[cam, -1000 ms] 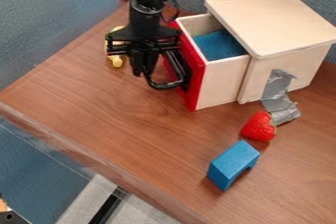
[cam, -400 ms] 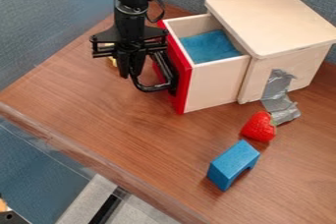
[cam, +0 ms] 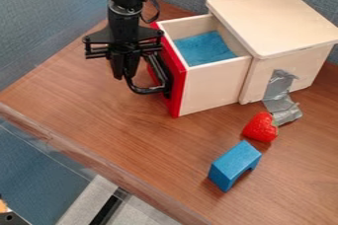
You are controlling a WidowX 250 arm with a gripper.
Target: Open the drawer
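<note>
The black gripper (cam: 123,77) hangs at the upper left, in front of the drawer, with its tips at the black handle (cam: 147,90). Whether its fingers hold the handle or just hook it is hard to tell. The wooden drawer (cam: 212,87), with a red front (cam: 177,93) and blue lining, stands pulled well out of the wooden box (cam: 274,21) toward the left.
A red strawberry (cam: 260,127) lies right of the drawer, by grey tape (cam: 280,95) on the box. A blue arch block (cam: 234,164) is nearer the camera. The wooden table's edge (cam: 99,164) runs along the lower left, and grey-blue walls stand behind.
The gripper and the drawer have moved left together, so the drawer is further out of the box. The yellow object behind the gripper has become hidden. Strawberry and block have stayed put.
</note>
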